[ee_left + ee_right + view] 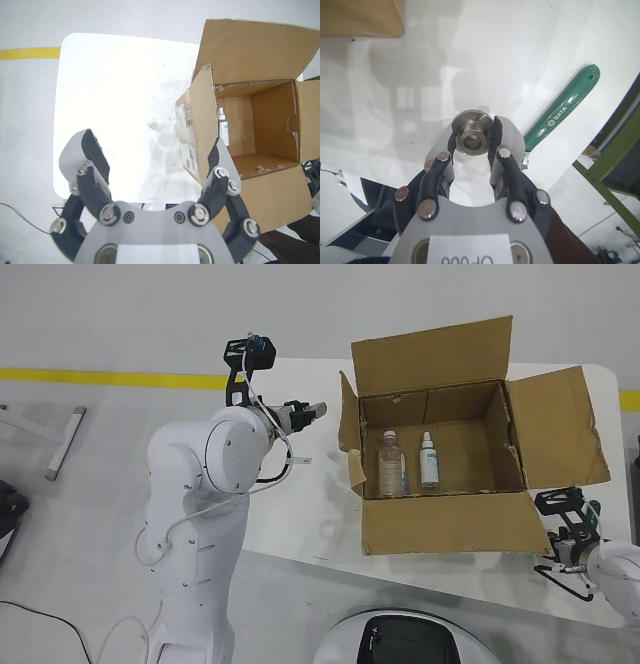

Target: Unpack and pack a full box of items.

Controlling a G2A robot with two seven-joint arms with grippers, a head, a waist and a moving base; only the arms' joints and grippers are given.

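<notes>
White tabletop (320,514) carried an open cardboard box (440,526), flaps spread. Inside lay a clear bottle (391,464) and, just beside it, a white spray bottle (429,460). Left gripper (152,140) hung beside the box, fingers spread apart. Right gripper (474,130), by the box's near corner, had fingers straddling a flanged steel bushing (472,145), near a green-handled wrench (565,107).

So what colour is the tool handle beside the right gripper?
Green handle, clearest in the right wrist view.
</notes>
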